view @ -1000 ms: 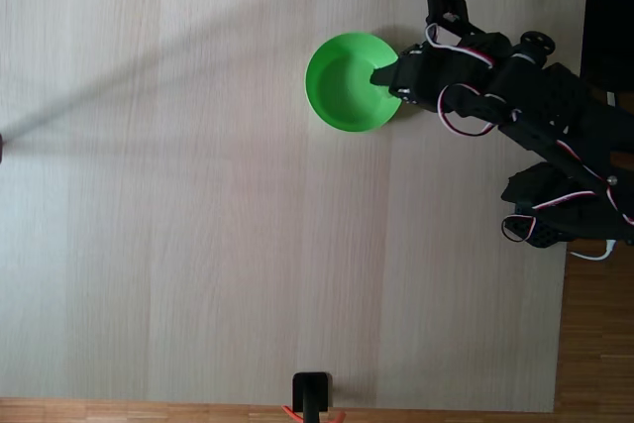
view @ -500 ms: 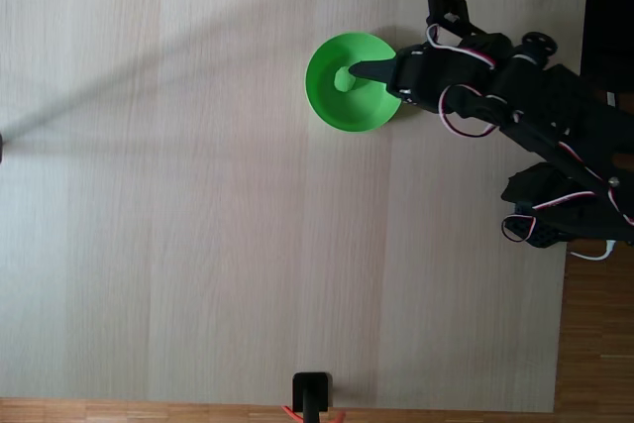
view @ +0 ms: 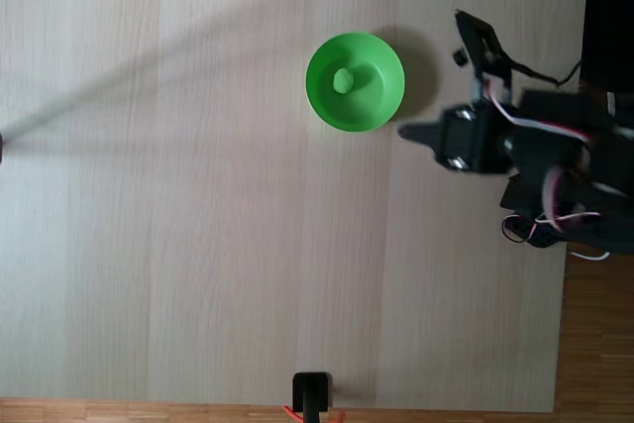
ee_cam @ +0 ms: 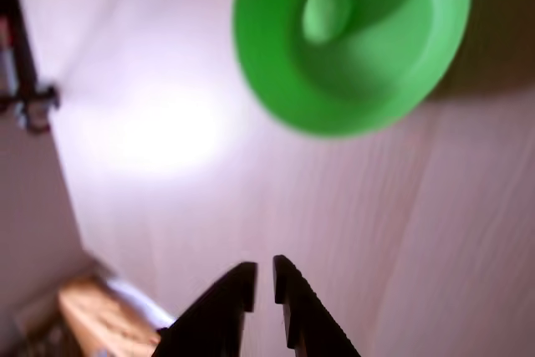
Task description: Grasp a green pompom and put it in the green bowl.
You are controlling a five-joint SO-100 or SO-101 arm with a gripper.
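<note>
Pompom [view: 343,80] lies inside the bowl [view: 381,96], on the flat bottom, a little toward 9 o'clock of the bowl's centre in the fixed view. In the wrist view the pompom [ee_cam: 327,12] sits on the bowl floor toward 10 o'clock of centre, the bowl [ee_cam: 276,81] itself cut off by the top edge of the frame. Picture is blurred there; the ball reads as a paler green oval against the bowl floor.

Fingers [ee_cam: 263,283] enter the wrist view from the bottom edge, two dark prongs side by side with only a thin slit of counter showing between them: near closed, nothing held. Pompom is at about 12 to 1 o'clock from the fingertips, well apart, with bare counter [ee_cam: 167,131] between the tips and the bowl's near rim.

Fixed view: the fingers [view: 404,131] point toward 9 o'clock and sit outside the bowl, just off its rim at the bowl's 4 o'clock. Tip is over bare counter [view: 178,205], not over the bowl. Pompom lies toward 10 o'clock from the tip, with the bowl wall between. Arm body [view: 535,160] is at the counter's 3 o'clock edge, motion-blurred.

Small black stand [view: 312,393] at the counter's 6 o'clock edge.
</note>
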